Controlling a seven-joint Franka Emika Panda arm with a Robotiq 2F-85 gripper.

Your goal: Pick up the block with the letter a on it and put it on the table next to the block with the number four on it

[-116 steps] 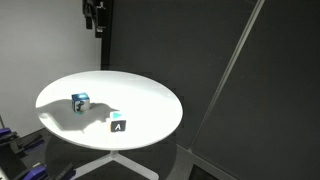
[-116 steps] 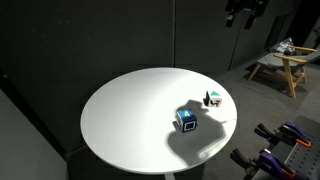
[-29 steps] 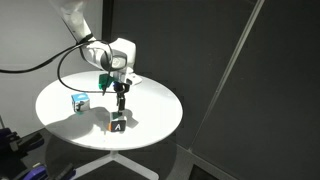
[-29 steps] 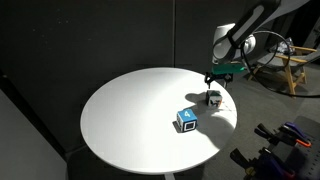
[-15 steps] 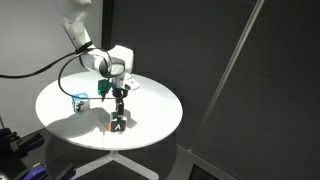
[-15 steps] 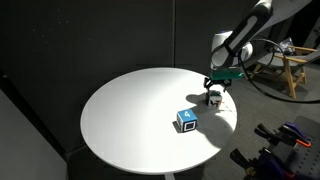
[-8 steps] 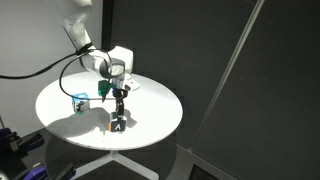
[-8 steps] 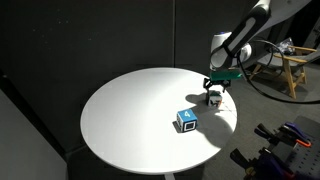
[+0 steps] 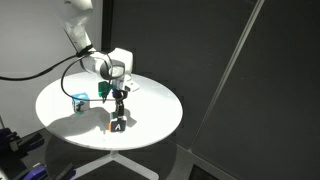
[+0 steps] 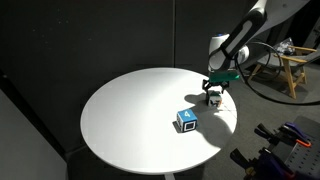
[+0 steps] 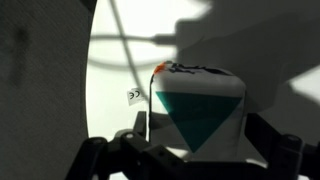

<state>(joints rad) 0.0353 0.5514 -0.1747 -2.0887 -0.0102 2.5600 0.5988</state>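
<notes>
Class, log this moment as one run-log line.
phase: approaching | gripper: above the block with the letter a, open | the block with the number four: apart, on the table

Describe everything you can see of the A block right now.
The block with the letter a is a small cube. In an exterior view its side face is dark with a white A; in the wrist view its top is white with a teal triangle. It sits flat on the table near the edge, apart from the block with the number four. The gripper is directly above, fingers open; contact cannot be told.
</notes>
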